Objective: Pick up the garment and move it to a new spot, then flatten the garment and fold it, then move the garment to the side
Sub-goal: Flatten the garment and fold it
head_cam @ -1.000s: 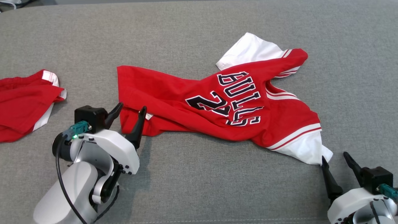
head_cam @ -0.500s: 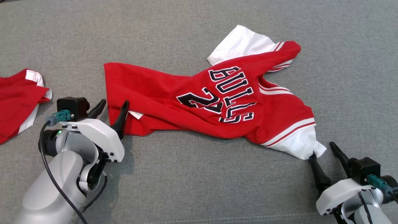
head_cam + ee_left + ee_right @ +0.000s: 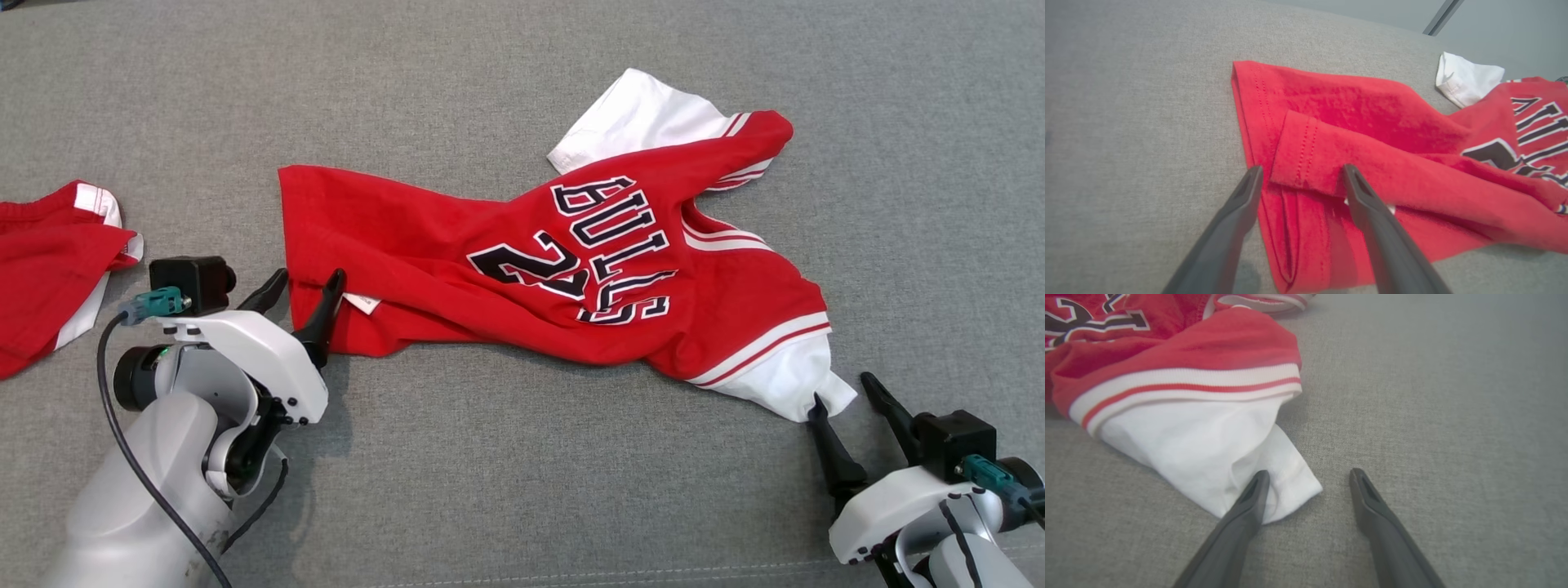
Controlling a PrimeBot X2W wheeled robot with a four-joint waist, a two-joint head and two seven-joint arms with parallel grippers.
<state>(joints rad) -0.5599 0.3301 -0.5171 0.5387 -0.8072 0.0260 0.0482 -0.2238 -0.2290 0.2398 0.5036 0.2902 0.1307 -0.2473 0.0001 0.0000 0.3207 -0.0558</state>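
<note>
Jersey (image 3: 571, 269) lies rumpled on grey fabric (image 3: 506, 474). Left gripper (image 3: 309, 275), spread wide, straddles its red hem (image 3: 1294, 159); right gripper (image 3: 842, 388), wide too, sits at the white sleeve (image 3: 1216, 457) tip. Another red garment (image 3: 45, 278) lies well apart, left.

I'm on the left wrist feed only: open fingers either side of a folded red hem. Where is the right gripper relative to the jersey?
Observer: The right gripper is open at the opposite end of the jersey. One finger is over the corner of the white sleeve, the other over the bare grey fabric surface.
Operator: Is anything else lying near my side?
Observer: Yes, a second red garment with white trim lies to the left of the left gripper, apart from the jersey.
</note>
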